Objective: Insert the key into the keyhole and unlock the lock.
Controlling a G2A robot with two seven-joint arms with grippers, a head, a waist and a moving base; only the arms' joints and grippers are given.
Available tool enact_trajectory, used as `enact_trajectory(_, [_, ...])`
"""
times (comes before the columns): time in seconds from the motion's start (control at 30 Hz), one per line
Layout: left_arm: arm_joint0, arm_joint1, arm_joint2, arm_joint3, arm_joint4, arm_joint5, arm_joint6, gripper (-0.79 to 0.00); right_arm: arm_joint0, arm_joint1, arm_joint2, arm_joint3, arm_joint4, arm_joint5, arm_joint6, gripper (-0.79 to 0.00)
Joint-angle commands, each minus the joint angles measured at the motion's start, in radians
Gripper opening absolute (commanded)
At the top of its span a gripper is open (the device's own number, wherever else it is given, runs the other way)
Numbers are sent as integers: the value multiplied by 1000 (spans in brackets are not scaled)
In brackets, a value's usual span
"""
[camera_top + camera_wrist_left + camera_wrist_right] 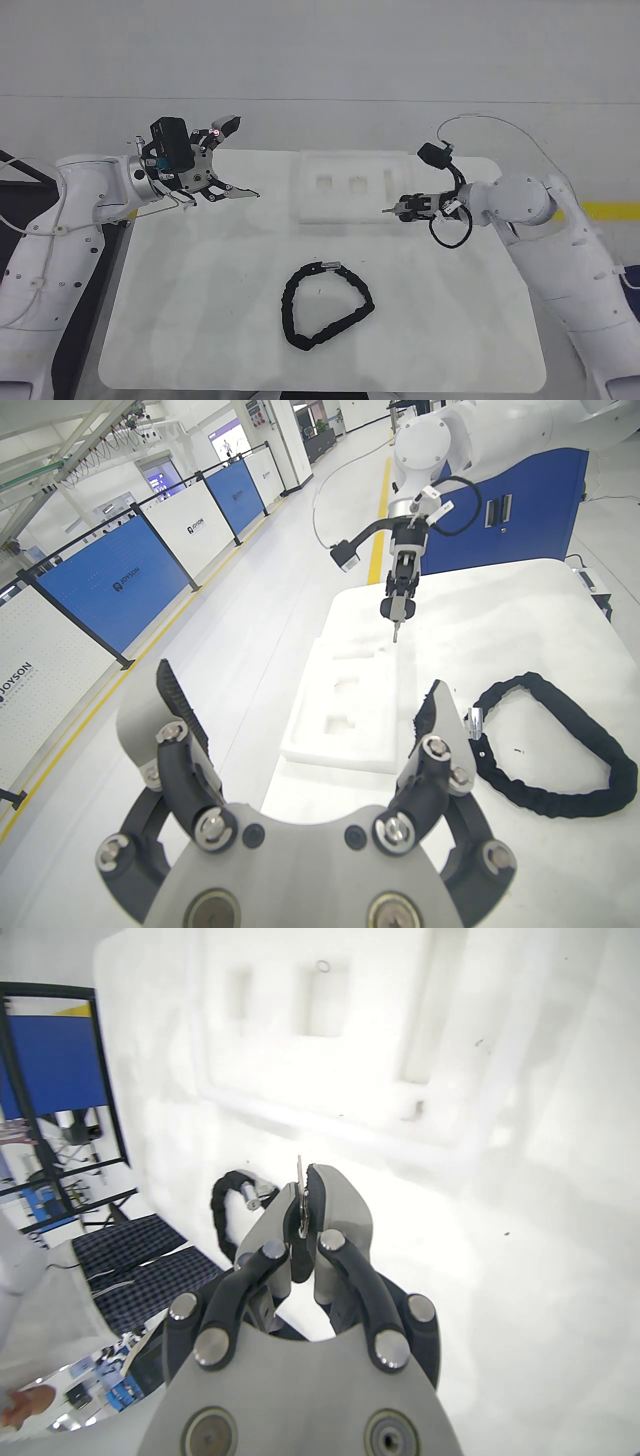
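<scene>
Right gripper (301,1188) pinches the key (299,1167) blade-out beyond the lock (326,304), ready for insertion. Left gripper (244,158) hangs spread, well apart from the lock.

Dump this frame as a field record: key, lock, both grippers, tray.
held: small metal key, pinched in right gripper, blade protruding, over white recessed foam tray
target: black fabric-sleeved chain lock, looped flat on white table, nothing touching it
free: left gripper, open, empty, above the table's far corner
status: key apart from lock, not yet inserted
</scene>
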Motion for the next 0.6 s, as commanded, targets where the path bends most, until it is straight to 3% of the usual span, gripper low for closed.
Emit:
enact_trajectory(0.0, [0,0,0,0,0,0,0,0,-36,11,65,-24,65,-40,5,-785])
enact_trajectory(0.17, [0,0,0,0,0,0,0,0,-105,34,198,-82,222,-171,68,-785])
enact_trajectory(0.57, [0,0,0,0,0,0,0,0,-168,73,430,-155,374,-249,113,-785])
